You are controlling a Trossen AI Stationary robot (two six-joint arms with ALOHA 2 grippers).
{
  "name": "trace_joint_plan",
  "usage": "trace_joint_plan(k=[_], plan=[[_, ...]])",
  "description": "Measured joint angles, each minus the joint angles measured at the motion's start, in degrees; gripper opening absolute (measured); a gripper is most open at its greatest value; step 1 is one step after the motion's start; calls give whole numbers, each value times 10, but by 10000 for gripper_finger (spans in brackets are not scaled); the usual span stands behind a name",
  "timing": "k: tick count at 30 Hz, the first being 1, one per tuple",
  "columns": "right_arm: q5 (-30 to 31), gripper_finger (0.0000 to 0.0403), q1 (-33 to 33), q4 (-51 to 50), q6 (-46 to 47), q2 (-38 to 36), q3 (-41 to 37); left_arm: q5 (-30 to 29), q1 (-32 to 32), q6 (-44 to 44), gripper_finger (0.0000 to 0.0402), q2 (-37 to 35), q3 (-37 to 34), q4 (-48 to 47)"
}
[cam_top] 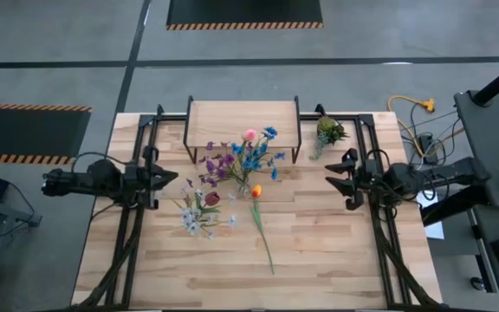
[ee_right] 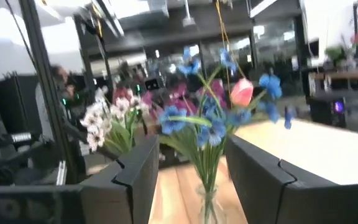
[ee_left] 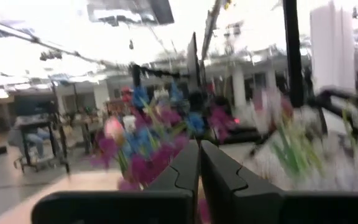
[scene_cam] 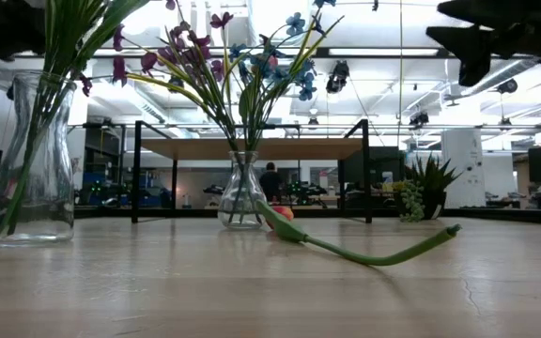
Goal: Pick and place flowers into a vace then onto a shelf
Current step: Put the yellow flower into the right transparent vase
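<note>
A clear glass vase point(cam_top: 242, 185) stands in front of the shelf point(cam_top: 243, 120) and holds purple, blue and pink flowers point(cam_top: 248, 156). A second glass vase point(scene_cam: 31, 160) nearer the left holds whitish and dark red flowers point(cam_top: 199, 210). One orange flower point(cam_top: 255, 192) lies flat on the table, its long green stem point(scene_cam: 364, 254) pointing toward the near edge. My left gripper point(cam_top: 170, 179) hovers shut, to the left of both vases. My right gripper point(cam_top: 330, 175) hovers open to the right of them, facing the middle bouquet point(ee_right: 213, 118). Neither touches anything.
A short leafy green-yellow sprig point(cam_top: 328, 131) stands right of the shelf, near the table's far right corner. Black frame rails point(cam_top: 132, 243) run along both sides of the table. Bare wood lies toward the near edge point(cam_top: 319, 269). A person point(ee_left: 33, 134) sits in the room beyond.
</note>
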Motion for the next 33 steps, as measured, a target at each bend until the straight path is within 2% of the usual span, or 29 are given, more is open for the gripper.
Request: trace_joint_plan(k=[6,12,21,33], plan=[[63,176,13,-78,51,127,83,2,0,-4,0,11,-8,1],[81,176,40,-87,146,269,150,2,0,-10,0,13,3,-9],[223,176,117,-155,276,483,271,2,0,-10,0,14,8,-25],[238,176,130,-319,399,741,464,2,0,-12,0,17,8,-36]])
